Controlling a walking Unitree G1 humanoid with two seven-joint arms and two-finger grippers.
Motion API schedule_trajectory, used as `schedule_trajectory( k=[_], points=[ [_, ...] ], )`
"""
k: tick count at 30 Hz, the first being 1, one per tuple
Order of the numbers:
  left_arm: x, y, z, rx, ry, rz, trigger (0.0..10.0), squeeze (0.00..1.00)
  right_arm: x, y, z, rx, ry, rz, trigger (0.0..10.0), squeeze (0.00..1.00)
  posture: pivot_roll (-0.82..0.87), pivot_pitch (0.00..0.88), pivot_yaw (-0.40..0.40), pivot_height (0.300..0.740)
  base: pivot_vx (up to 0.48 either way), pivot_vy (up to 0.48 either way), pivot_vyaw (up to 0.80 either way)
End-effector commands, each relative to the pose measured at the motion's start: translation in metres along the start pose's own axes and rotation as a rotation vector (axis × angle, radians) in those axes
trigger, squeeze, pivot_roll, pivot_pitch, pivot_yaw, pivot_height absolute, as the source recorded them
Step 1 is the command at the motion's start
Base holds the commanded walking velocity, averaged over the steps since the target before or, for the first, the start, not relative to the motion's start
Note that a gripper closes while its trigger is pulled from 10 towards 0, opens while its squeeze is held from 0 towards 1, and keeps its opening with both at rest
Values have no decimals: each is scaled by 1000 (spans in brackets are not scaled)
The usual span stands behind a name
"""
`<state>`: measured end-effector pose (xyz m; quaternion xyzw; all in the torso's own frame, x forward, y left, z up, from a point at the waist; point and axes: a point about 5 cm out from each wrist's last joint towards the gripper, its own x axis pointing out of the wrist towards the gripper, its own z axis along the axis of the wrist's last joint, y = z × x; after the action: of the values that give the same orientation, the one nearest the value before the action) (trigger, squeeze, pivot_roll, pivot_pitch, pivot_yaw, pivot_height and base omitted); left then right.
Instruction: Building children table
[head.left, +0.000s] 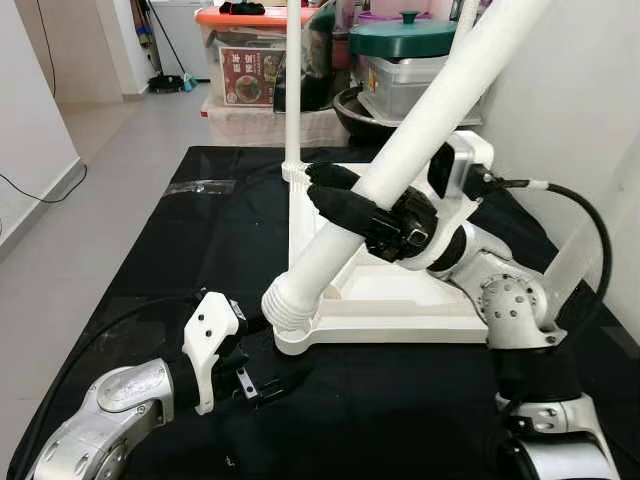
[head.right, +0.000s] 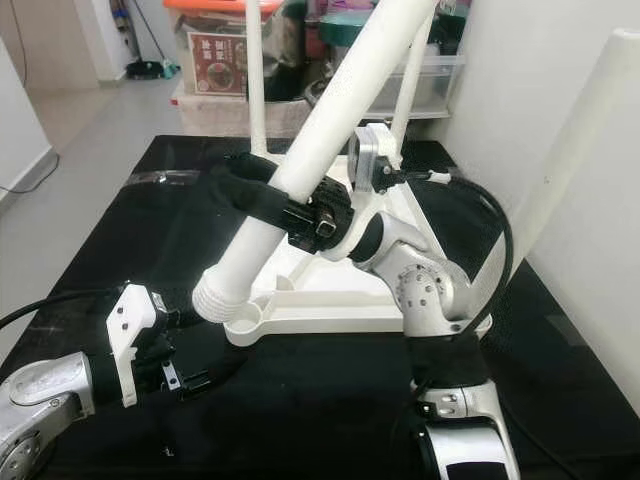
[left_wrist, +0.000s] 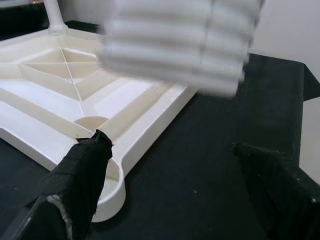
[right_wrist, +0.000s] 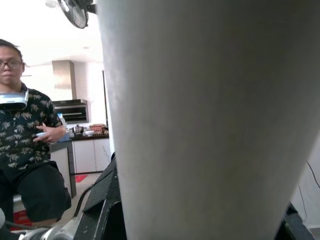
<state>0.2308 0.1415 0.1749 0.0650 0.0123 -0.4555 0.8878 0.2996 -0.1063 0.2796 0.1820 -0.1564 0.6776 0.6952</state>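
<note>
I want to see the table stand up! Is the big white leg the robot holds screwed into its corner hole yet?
Not yet. The white leg is tilted in the right gripper, its ribbed end just above the tabletop's corner socket.

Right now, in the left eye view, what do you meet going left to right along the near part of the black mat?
Left pincer → ribbed end of the table leg → right arm's silver elbow joint.

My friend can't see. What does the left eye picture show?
The right gripper clamps a long white plastic table leg, its ribbed end tilted over a corner socket of the upside-down white plastic tabletop on a black cloth. The left gripper waits nearby.
</note>
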Motion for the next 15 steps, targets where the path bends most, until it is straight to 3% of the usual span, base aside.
schedule_trajectory(
  k=[1,7,8,12,14,15],
  points=[
    [-2,5,2,15,12,13,10000,0,-2,1,-1,-11,15,-1,0,0,103,0,-20,740,0,0,0],
    [1,15,5,41,3,47,10000,0,2,8,-14,4,53,36,0,0,101,0,-16,740,0,0,0],
    [8,20,12,45,-33,54,10000,0,6,13,-26,25,82,66,0,0,109,0,-24,740,0,0,0],
    [10,20,14,43,-41,53,10000,0,7,15,-28,29,89,73,0,0,109,0,-24,740,0,0,0],
    [16,18,17,44,-53,30,10000,0,8,16,-34,39,107,83,0,0,107,0,-24,740,0,0,0],
    [28,10,20,45,-62,-38,10000,0,12,18,-45,45,146,94,0,0,99,0,-21,740,0,0,0]
  ],
)
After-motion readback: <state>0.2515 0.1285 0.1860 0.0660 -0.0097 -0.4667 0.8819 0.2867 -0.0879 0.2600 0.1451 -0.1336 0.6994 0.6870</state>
